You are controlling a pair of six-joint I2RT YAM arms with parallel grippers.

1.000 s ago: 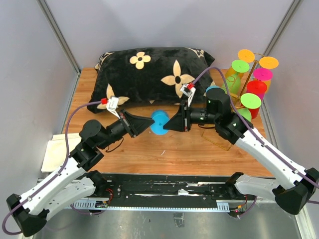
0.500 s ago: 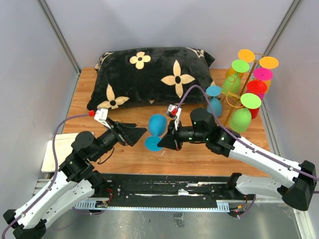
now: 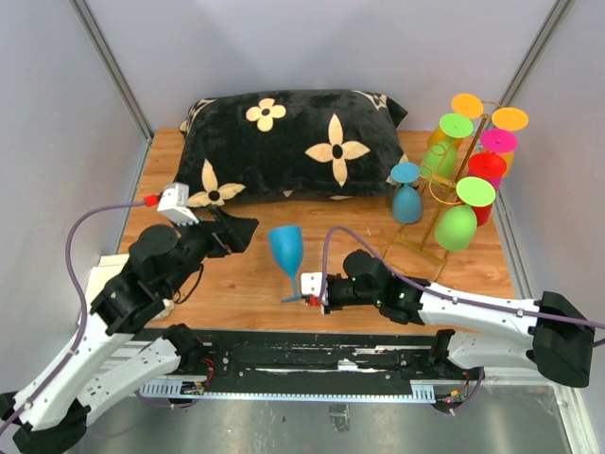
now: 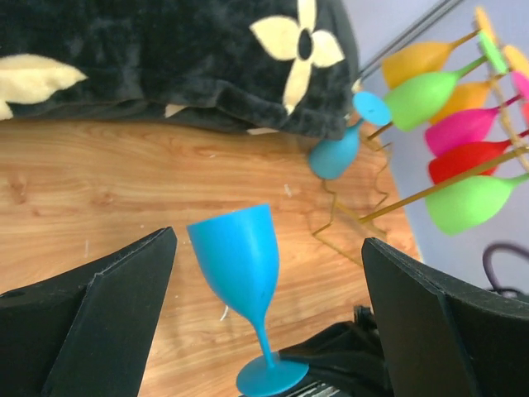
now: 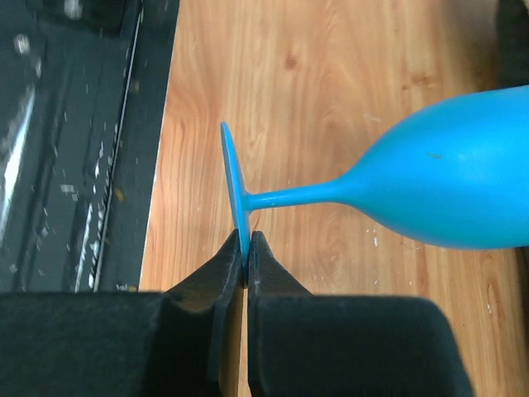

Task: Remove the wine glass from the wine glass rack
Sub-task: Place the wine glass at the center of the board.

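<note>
A light blue wine glass [image 3: 286, 251] is held tilted well above the wood near the table's front edge. My right gripper [image 3: 309, 291] is shut on the rim of its foot; the right wrist view shows the thin foot [image 5: 234, 186] pinched between the fingers, the right gripper [image 5: 246, 248] below it and the bowl [image 5: 455, 190] to the right. My left gripper [image 3: 236, 230] is open, left of the glass and apart from it. In the left wrist view the glass [image 4: 235, 256] shows ahead, between the wide fingers [image 4: 124, 289]. The gold wine glass rack [image 3: 454, 180] stands at the back right.
Several coloured glasses [image 3: 457, 227] hang foot-up on the rack, and a darker blue one [image 3: 406, 200] hangs there too. A black pillow with cream flowers [image 3: 284, 142] fills the back of the table. A white pad [image 3: 104, 284] lies at the left edge.
My left gripper has let go of the blue glass, opened and drawn back to the left. My right gripper has carried the glass by its foot toward the front edge and turned it bowl-up.
</note>
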